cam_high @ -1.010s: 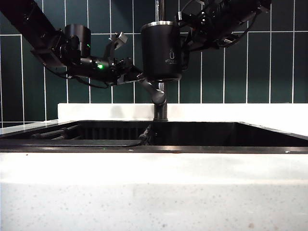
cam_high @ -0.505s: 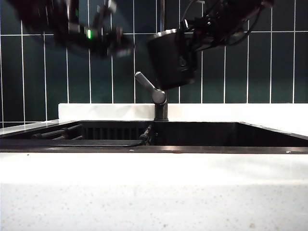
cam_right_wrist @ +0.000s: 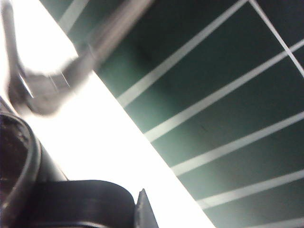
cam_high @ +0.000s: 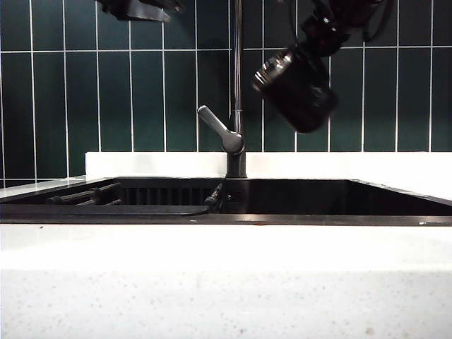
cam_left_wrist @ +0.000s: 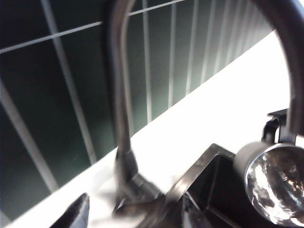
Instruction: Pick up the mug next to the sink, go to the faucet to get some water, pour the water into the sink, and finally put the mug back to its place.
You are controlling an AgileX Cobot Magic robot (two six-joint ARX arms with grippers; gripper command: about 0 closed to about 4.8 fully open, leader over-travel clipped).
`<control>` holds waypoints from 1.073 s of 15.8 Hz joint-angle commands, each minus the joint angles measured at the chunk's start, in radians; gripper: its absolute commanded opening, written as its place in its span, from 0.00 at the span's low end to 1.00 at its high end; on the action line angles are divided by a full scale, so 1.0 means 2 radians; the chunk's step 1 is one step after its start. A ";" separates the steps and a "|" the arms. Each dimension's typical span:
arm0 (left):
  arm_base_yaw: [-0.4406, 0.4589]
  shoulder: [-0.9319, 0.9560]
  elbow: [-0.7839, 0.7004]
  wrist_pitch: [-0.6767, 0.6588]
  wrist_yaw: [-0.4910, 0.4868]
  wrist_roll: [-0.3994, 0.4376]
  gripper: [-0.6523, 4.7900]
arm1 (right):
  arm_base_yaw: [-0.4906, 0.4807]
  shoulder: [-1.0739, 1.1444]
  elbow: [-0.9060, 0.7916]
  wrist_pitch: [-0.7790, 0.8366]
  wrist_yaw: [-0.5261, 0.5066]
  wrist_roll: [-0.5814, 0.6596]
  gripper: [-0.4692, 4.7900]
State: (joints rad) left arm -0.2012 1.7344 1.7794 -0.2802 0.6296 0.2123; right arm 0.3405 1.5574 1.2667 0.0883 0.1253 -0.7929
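Exterior view: right gripper (cam_high: 321,32) clamps the rigid, slick mug (cam_high: 295,86) tilted beside the faucet (cam_high: 236,85); keep your handle-side hold. Left gripper (cam_high: 138,8) gapes empty, above.

Mug (cam_high: 296,88) now tips steeply, rim toward faucet (cam_high: 237,78), held by right gripper (cam_high: 321,32); left gripper (cam_high: 138,8) lifts away off lever.

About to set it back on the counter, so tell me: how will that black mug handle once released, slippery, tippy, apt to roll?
The mug, tilted in the right pincer above the sink, looks rigid. Its wet inside suggests drips and possibly slick walls. Cylindrical, it would likely roll if laid sideways; upright it probably stands steady. The left pincer is raised away.
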 commanded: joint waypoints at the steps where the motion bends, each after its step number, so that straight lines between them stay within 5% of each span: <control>1: 0.004 -0.008 -0.001 -0.148 -0.046 0.051 0.57 | 0.001 -0.006 0.006 -0.019 0.047 -0.120 0.09; 3: 0.004 -0.009 -0.023 -0.163 -0.068 0.077 0.57 | 0.001 -0.003 0.006 -0.035 0.056 -0.185 0.09; 9: 0.004 -0.017 -0.117 -0.108 -0.053 0.045 0.56 | 0.003 -0.005 0.007 -0.032 0.070 -0.350 0.11; 13: 0.003 -0.017 -0.122 -0.083 -0.053 0.030 0.56 | 0.003 -0.004 0.008 -0.031 0.034 -0.372 0.11; 17: 0.004 -0.017 -0.122 -0.083 -0.053 0.030 0.56 | 0.007 -0.004 0.008 -0.031 0.016 -0.319 0.11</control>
State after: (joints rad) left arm -0.1932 1.7100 1.5318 -0.4561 0.5148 0.2745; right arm 0.3511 1.5608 1.2728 -0.0135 0.1589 -1.4605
